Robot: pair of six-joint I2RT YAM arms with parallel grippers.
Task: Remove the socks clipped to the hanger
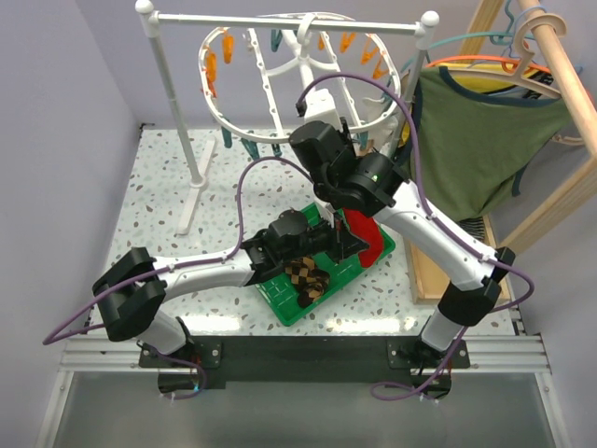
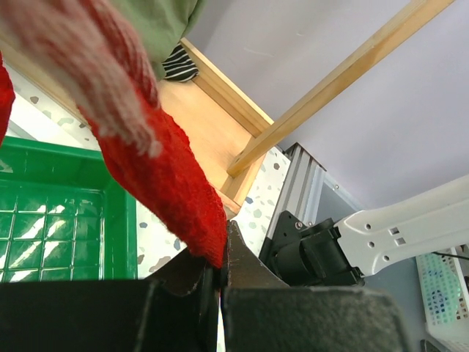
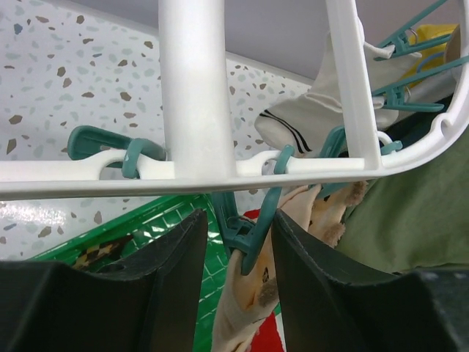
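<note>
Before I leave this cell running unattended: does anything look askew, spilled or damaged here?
Nothing looks spilled or broken. One oddity: the red sock, pinched by one end in the left gripper, hangs at the rim of the green tray rather than well inside it.

**Bright, even light; near things go soft**

Diffuse light from above fills all three views and leaves only faint, soft-edged shadows on the speckled terrazzo table [image 1: 159, 187]. In the left wrist view, the red knitted sock [image 2: 168, 176] blurs heavily at the upper left, close to the lens. The green plastic grid tray [image 2: 44, 242] carries small white glints. In the right wrist view, the white plastic oval drying frame [image 3: 88, 174] is nearly washed out, and the black fingers [image 3: 146, 293] below it are dark and soft.
</note>
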